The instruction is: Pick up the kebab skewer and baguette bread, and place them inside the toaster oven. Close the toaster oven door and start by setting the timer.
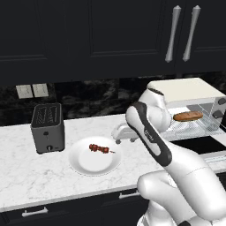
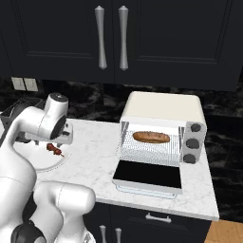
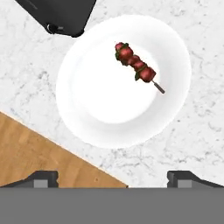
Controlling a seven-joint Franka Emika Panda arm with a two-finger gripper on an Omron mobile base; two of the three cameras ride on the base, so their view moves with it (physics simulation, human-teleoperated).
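Now gripper (image 3: pixel 112 177) spread wide, empty, above plate (image 3: pixel 87 118) w/ kebab skewer (image 3: pixel 135 65); baguette bread (image 2: pixel 151 137) on oven rack

A: Was the way down to the kebab skewer (image 3: pixel 134 65) open?

B: Yes. It lay alone on the white plate (image 3: pixel 87 109), bare rim all round. The dark slot toaster (image 1: pixel 47 127) crowded the plate's far-left edge, perhaps touching it.

A: And the toaster oven (image 2: pixel 163 128)?

B: The toaster oven door (image 2: pixel 148 176) lay flat, mouth unblocked. The baguette bread (image 2: pixel 151 137) took the rack's middle; room remained beside it.
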